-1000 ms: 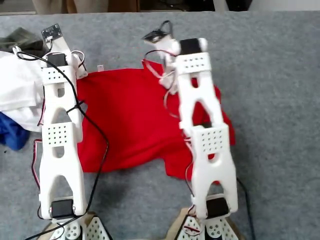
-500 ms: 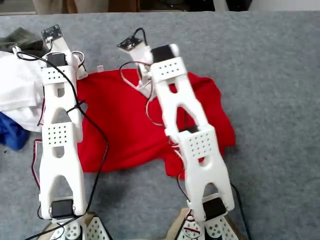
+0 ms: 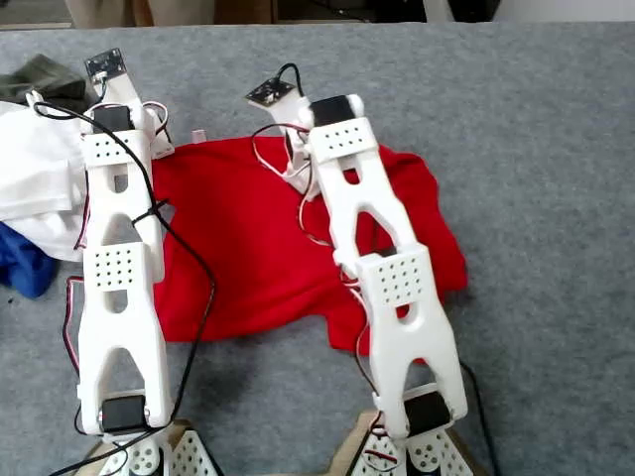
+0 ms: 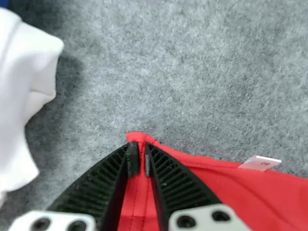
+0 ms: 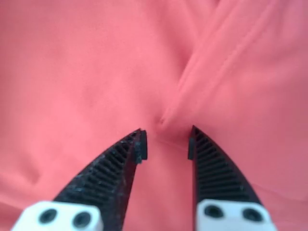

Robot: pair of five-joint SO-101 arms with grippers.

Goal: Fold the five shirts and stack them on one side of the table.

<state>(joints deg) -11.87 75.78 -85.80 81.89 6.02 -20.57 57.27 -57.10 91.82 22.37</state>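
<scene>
In the high view, a plain, soft red shirt (image 3: 248, 248) lies spread out, a little rumpled, in the middle of the grey felt-covered table (image 3: 546, 119). A small white label (image 3: 198, 135) sticks out at its far edge. The left arm (image 3: 119, 258) runs along the shirt's left side, its wrist above the far left corner of the cloth. The right arm (image 3: 382, 268) stretches across the shirt, its wrist over the far edge near the middle. At the table's left edge a crumpled white shirt (image 3: 30, 178) is heaped up, with a dark blue garment (image 3: 20, 263) just in front of it and an olive-green garment (image 3: 40, 71) behind it.

In the left wrist view, the left gripper (image 4: 138, 161) is pinched on the very corner of the red shirt (image 4: 216, 187). Its black ribbed fingers (image 4: 110, 178) are closed to a sliver, with the red hem caught between the tips. The white label (image 4: 260, 162) lies on the felt beside the shirt's edge, and the white shirt (image 4: 19, 96) sits well apart from it.

In the right wrist view, the right gripper (image 5: 166, 143) is spread apart and grips nothing. It hangs close over the red shirt (image 5: 86, 72), and a raised crease of cloth runs into the gap between the two fingertips (image 5: 134, 149).
</scene>
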